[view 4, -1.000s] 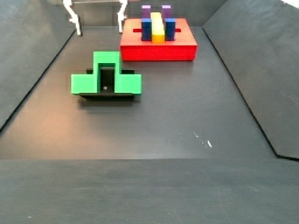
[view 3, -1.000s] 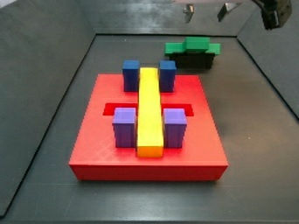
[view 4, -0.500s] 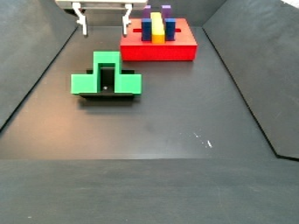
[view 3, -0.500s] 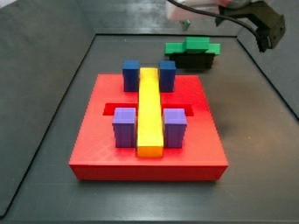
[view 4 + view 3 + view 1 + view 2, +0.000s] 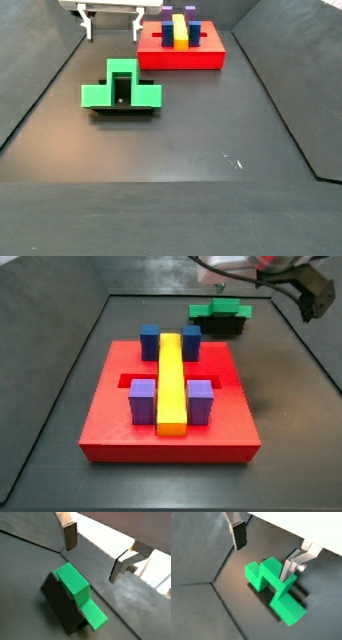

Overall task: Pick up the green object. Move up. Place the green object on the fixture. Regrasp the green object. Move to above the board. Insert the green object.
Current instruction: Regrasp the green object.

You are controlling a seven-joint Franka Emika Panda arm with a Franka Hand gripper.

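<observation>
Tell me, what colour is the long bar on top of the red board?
Yellow. The long bar on the board shows best in a side view, between blue and purple blocks.

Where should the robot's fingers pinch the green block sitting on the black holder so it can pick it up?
Probably the raised middle part of the green block, coming straight down from above. It stands higher than the side arms, and the black holder covers the block's underside. The gripper hangs open above it, holding nothing.
</observation>
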